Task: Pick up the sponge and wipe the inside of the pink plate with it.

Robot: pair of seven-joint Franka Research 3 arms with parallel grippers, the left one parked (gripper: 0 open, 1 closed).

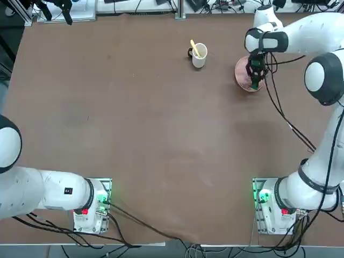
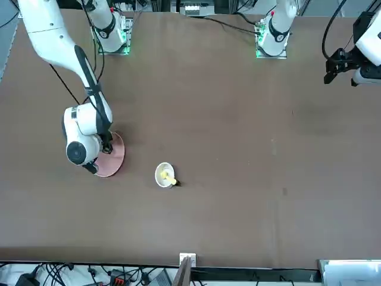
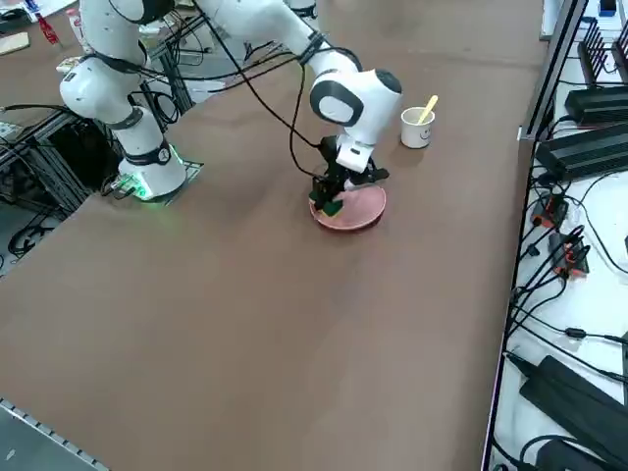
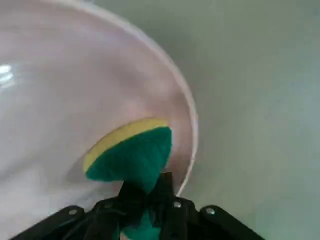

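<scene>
The right gripper (image 4: 145, 200) is pinching the sponge (image 4: 131, 152), fingers pressed into its green body so that the block bulges out beyond them. The sponge sits inside the pink plate (image 4: 60, 100), near the rim on the side toward the robot's base, its yellow foam edge against or just above the plate's surface; contact cannot be confirmed. In the top view the gripper (image 1: 255, 74) hangs over the plate (image 1: 241, 70) at the far right of the table, well apart from the white mug (image 1: 199, 55). Judgement: wiping is the step in hand. To do it well, keep light downward pressure, sweep from this rim area across the centre, and stay inside the rim so the plate does not slide or tip. The sponge's long axis appears to run roughly along the nearby rim, yellow layer pointing toward the plate's middle.
</scene>
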